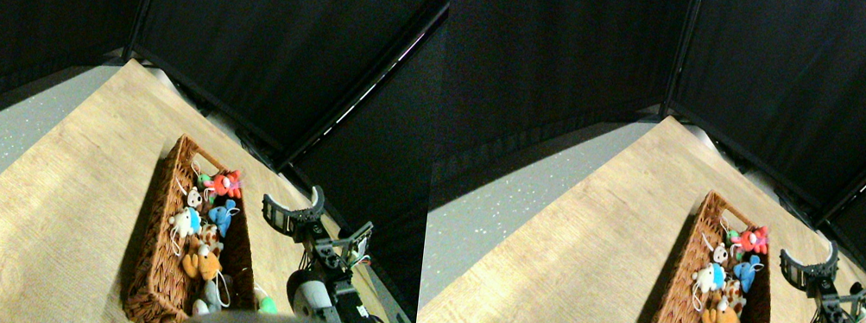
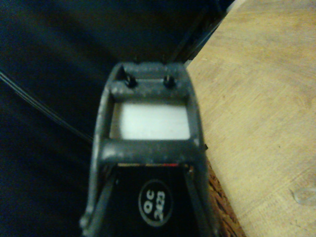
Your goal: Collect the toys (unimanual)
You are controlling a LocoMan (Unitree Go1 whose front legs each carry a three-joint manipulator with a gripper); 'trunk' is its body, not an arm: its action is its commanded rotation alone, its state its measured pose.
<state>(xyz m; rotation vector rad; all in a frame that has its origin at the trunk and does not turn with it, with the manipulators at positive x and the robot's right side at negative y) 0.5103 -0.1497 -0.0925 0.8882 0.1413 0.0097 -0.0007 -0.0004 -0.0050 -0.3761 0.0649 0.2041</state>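
**Q:** Where do we find the arm?

**A:** We see the right manipulator rising from the lower right, angled up and away over the wooden tabletop [image 1: 47, 199]. Its end effector [image 1: 292, 205] hangs just beside the long right wall of the wicker basket [image 1: 152, 271], level with the basket's far half and clear of the rim. The jaws stand wide apart, one curved finger [image 1: 319, 200] pointing upward, the other reaching toward the basket. They carry nothing.

**Q:** And the toys?

**A:** We count most of them inside the basket, packed along its length. The red toy [image 1: 227, 184] lies at the far end with a scrap of green beside it. Next come a white-and-blue one [image 1: 185, 221] and a blue toy [image 1: 222, 215]. The orange-brown toy [image 1: 201, 262] sits below those, and a grey toy [image 1: 208, 299] fills the near end. A green toy [image 1: 267, 304] lies outside on the tabletop, near the basket's near right corner and close to the manipulator's base.

**Q:** What does the wrist camera give us?

**A:** We get the dark jaw frame [image 2: 148, 148] up close, black curtain [image 2: 49, 98] behind it, the wood surface alongside, and a sliver of wicker at the edge. No toy shows there.
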